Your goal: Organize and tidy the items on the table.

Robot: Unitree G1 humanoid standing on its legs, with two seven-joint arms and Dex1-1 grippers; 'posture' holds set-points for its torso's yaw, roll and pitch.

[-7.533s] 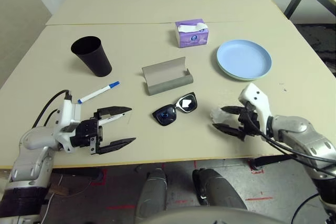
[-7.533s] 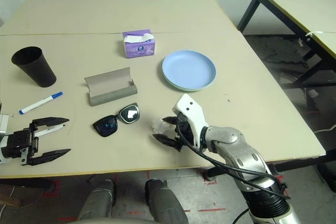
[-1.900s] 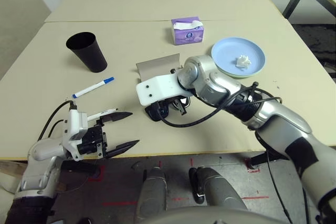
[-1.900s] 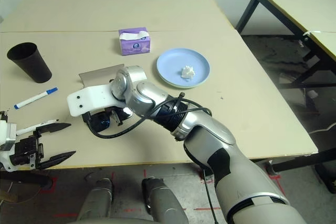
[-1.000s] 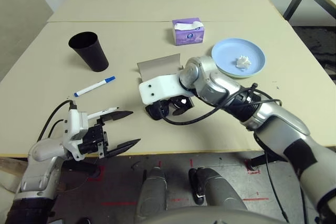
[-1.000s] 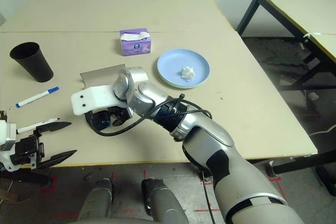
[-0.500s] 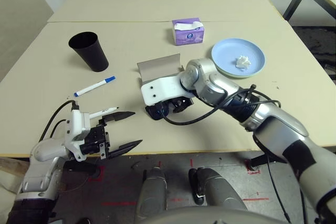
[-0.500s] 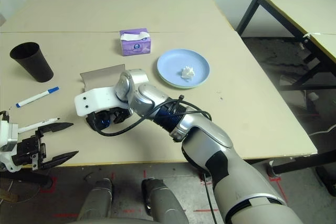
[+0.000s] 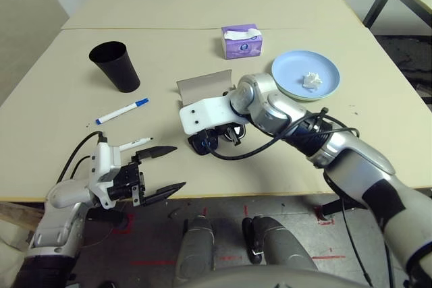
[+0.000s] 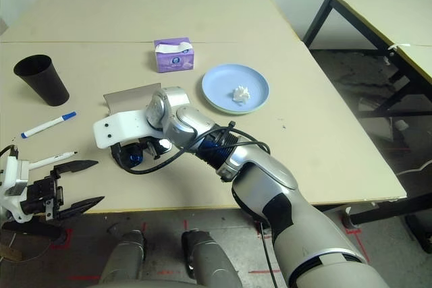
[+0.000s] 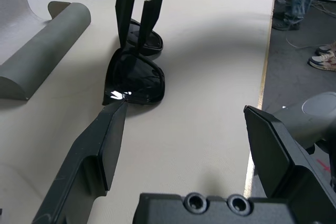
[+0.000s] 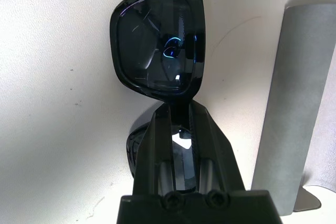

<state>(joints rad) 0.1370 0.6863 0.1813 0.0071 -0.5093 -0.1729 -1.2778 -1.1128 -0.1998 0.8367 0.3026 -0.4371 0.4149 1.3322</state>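
Note:
The black sunglasses (image 9: 205,142) lie lenses up just in front of the open grey glasses case (image 9: 202,86). My right gripper (image 12: 178,106) reaches across the middle of the table and is shut on the bridge between the two lenses (image 11: 134,74). My left gripper (image 9: 179,166) stands open near the front left edge, off to the left of the sunglasses. A black-capped marker (image 9: 132,144) lies by its upper finger. A blue-capped marker (image 9: 121,111) and the black cup (image 9: 113,65) sit further back on the left. The crumpled tissue (image 9: 312,80) rests on the blue plate (image 9: 293,69), which is stacked on a green one. The purple tissue box (image 9: 241,40) stands behind them.
The pale table (image 9: 202,5) has a seam running across it behind the tissue box. A separate table with dark legs (image 10: 378,11) stands at the back right. A person's shoes (image 11: 321,59) are on the floor beyond the table's front edge.
My right gripper's fingers have closed onto the sunglasses' bridge over the last second. The left gripper has drifted slightly towards the front edge and stays open.

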